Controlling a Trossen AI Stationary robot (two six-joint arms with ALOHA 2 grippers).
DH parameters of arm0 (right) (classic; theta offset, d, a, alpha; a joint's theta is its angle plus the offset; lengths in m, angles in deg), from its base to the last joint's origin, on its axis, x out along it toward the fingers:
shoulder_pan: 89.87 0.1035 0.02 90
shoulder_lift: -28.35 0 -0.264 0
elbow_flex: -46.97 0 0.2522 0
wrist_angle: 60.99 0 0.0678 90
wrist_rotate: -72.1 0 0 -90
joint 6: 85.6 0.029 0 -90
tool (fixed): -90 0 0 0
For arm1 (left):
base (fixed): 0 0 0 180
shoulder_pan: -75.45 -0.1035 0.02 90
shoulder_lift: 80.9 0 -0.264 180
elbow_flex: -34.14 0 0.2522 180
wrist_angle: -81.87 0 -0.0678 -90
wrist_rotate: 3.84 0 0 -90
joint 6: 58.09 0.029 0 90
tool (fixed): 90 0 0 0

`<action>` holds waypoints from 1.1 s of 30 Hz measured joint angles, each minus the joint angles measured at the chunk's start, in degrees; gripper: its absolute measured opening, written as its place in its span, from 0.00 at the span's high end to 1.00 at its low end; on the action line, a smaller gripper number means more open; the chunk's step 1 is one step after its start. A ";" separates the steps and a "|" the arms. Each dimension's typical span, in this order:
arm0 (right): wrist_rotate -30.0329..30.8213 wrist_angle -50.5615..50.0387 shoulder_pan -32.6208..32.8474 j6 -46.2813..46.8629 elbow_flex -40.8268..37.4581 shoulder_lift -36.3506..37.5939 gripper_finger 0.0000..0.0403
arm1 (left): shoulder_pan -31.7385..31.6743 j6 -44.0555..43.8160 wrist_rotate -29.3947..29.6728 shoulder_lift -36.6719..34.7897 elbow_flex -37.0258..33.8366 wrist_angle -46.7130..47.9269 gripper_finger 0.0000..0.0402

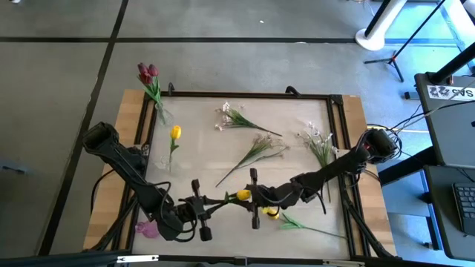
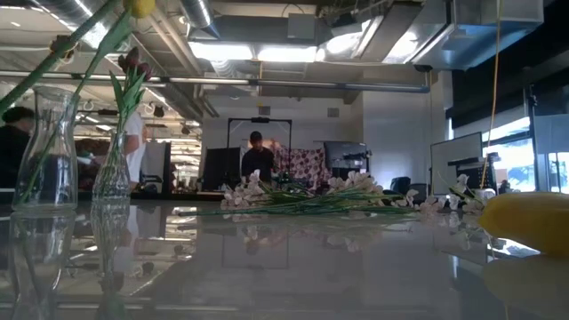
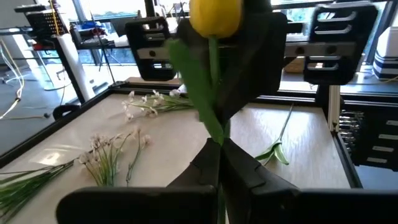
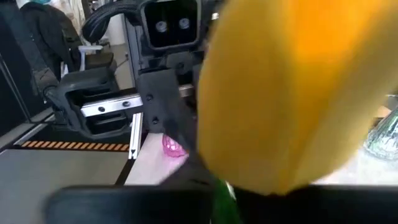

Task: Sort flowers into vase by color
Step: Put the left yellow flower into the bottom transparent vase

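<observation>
Holding a yellow tulip (image 1: 243, 195) by its stalk near the table's front edge, your left gripper (image 1: 220, 202) is clamped tight; whether the right gripper (image 1: 254, 197) grips the bloom, you cannot tell. Pull apart now and the stalk may slip or bend.

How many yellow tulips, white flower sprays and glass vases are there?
Yellow tulips: 3
White blossom sprays: 3
Glass vases: 3
Total: 9
</observation>
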 joint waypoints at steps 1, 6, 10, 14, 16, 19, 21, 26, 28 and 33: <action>-0.01 -0.12 0.00 -0.07 0.00 0.00 0.96 | 0.00 -0.01 0.09 0.00 0.00 0.07 1.00; -0.17 -6.16 0.00 -0.20 1.80 0.23 0.97 | -1.48 -2.32 -2.74 0.00 0.00 1.39 0.95; 0.10 -20.65 -0.07 -0.54 7.30 0.28 0.98 | -3.97 -6.22 -7.58 0.16 0.00 3.37 0.84; -0.98 -31.36 -0.09 -0.34 11.09 0.28 0.98 | -5.93 -6.04 -12.10 1.28 0.00 3.32 0.74; -2.23 -33.84 -0.08 -0.36 11.56 0.28 0.99 | -7.12 -5.70 -15.49 2.30 0.07 2.51 0.72; -5.00 -34.88 -0.07 -0.51 11.80 0.28 0.98 | -8.13 -6.03 -16.45 4.16 0.04 2.04 0.71; -4.99 -36.07 -0.11 -0.54 11.80 0.28 0.98 | -8.77 -6.03 -17.13 4.90 0.02 1.69 0.71; -5.46 -37.11 -0.11 -1.51 11.85 0.86 0.99 | -9.87 -5.19 -18.51 5.47 0.03 1.50 0.74; -4.86 -40.50 -0.11 -1.79 13.26 1.31 0.98 | -9.92 -2.41 -18.07 5.20 0.54 1.42 0.75; -4.51 -48.57 -0.07 -1.99 19.95 1.53 0.99 | -11.03 3.43 -19.06 4.95 4.80 1.11 0.75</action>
